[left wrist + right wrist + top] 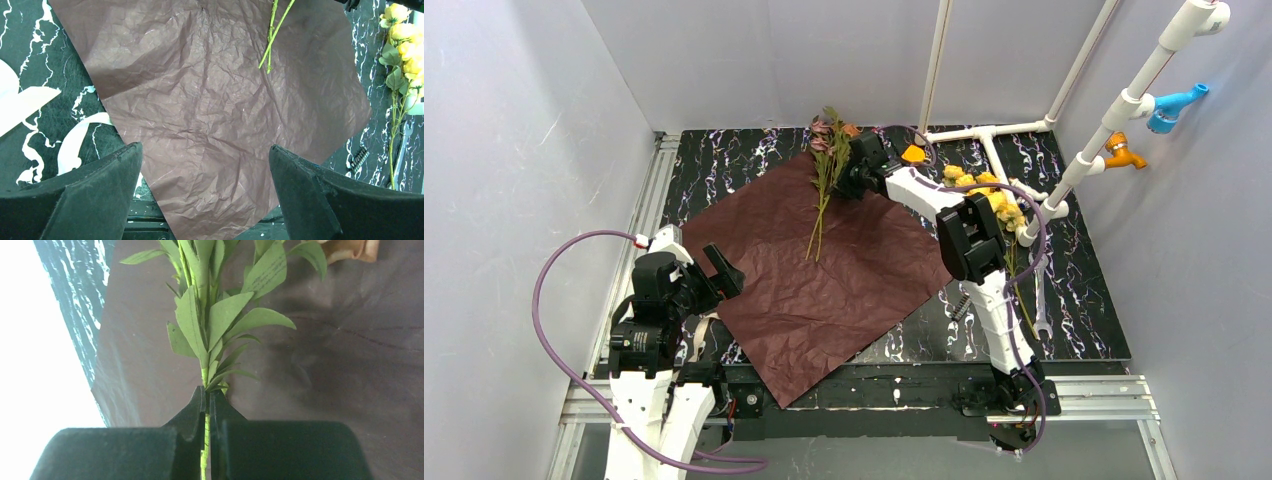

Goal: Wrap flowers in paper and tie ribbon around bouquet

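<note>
Two thin-stemmed pink-brown artificial flowers [822, 200] are sitting clamped in the right gripper [206, 397], left gripper [716, 270] gaping open. Suggesting laying them diagonally across the crinkled maroon paper sheet [824, 300].

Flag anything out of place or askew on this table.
The paper lies diagonally, its near corner hanging past the front edge of the table. The yellow flowers lie off the paper at the right, apart from the pink-brown flowers pinched in the right gripper.
</note>
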You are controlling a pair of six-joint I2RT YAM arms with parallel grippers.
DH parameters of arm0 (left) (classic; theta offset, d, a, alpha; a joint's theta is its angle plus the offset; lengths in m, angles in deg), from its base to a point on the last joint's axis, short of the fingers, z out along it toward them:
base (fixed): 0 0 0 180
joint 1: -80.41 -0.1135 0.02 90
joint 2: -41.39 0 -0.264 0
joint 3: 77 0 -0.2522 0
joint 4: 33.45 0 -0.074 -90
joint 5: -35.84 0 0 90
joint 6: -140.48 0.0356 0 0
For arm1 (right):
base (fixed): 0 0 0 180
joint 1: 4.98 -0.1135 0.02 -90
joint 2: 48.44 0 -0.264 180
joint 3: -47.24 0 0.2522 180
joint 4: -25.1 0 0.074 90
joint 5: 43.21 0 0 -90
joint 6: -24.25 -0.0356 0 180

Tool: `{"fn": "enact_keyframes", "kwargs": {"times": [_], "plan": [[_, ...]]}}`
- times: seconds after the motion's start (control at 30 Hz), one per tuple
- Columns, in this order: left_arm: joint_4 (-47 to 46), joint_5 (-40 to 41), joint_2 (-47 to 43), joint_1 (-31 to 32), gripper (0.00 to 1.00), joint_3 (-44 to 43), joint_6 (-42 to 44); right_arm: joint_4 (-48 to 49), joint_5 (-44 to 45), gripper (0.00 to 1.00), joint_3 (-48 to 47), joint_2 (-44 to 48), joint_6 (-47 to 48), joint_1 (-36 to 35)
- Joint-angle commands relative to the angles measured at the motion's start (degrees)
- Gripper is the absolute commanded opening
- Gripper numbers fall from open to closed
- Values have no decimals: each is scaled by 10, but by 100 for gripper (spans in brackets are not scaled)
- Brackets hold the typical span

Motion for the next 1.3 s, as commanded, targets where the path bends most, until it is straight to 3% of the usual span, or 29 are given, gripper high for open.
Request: {"fn": "enact_keyframes", "kwargs": {"times": [0.0, 0.1, 0.23, 0.53, 0.8, 0.9, 1.03, 1.13, 1.27], "plan": [[-5, -6, 0, -5, 97, 6, 5, -1, -8, 1, -35, -18, 3, 0], [-5, -7, 1, -5, 97, 6, 5, -3, -10, 5, -31, -21, 4, 4], [-5, -7, 1, -6, 97, 6, 5, -4, -17, 25, -28, -23, 3, 12], [-5, -7, 3, -6, 97, 6, 5, -13, -48, 44, -47, -19, 14, 34], [-5, -7, 7, -8, 97, 7, 5, -164, -34, 63, -158, 18, 145, 82], [-5, -7, 7, -10, 97, 7, 5, -221, 1, 72, -137, 64, 217, 108], [-5, -8, 6, -11, 97, 7, 5, -296, 60, 74, -74, 134, 333, 144], [-6, -8, 6, -11, 97, 7, 5, -346, 151, 78, -33, 168, 412, 170], [-7, -11, 5, -11, 97, 7, 5, -361, 274, 97, 30, 202, 468, 186]]}}
